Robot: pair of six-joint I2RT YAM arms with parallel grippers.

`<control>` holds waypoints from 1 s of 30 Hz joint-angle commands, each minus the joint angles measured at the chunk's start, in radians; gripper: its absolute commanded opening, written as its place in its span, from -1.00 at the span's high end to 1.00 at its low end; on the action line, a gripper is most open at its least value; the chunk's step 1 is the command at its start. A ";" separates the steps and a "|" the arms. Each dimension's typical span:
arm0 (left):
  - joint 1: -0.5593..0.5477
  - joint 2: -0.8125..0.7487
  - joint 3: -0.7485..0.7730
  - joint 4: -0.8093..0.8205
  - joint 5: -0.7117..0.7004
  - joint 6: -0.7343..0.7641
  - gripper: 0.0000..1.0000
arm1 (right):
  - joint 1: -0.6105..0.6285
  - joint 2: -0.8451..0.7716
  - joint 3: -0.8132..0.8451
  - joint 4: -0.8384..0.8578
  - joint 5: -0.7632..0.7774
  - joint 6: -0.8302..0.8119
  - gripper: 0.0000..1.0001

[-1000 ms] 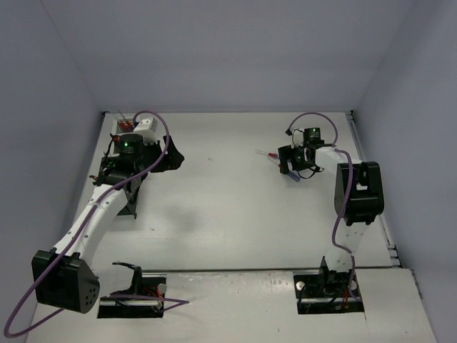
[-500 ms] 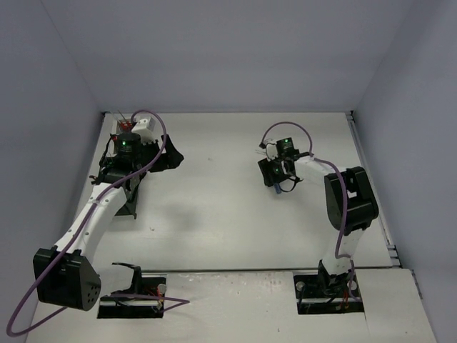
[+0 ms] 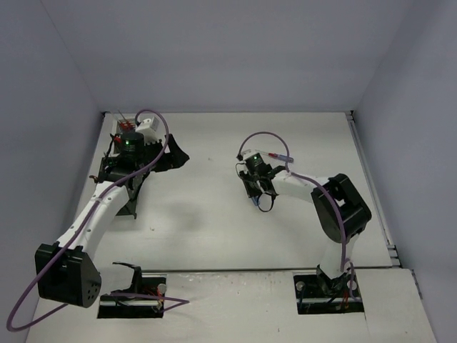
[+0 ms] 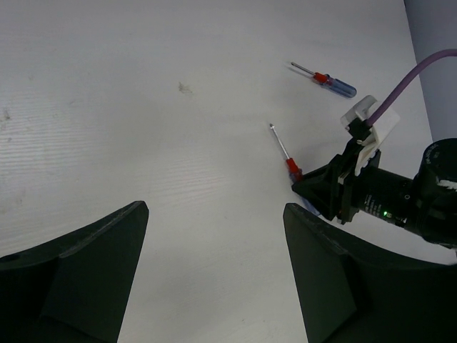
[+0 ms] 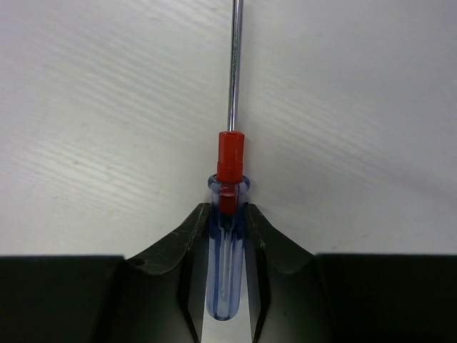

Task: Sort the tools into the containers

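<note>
Blue-handled screwdriver (image 5: 230, 153) clamped in right gripper (image 5: 227, 214), swung leftward since last frame: in transit, drop-off pending. Left gripper (image 4: 214, 221) wide, empty.

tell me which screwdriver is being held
The screwdriver clamped by its blue handle in the right gripper; the other screwdriver lies loose on the table.

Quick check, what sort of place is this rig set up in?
Probably a lab test cell: bare white table boxed in by blank wall panels, left arm and right arm bolted at its near edge.
</note>
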 commanded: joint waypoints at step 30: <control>-0.183 -0.010 -0.077 0.150 -0.055 -0.345 -0.48 | 0.386 -0.309 0.043 0.133 0.087 0.130 1.00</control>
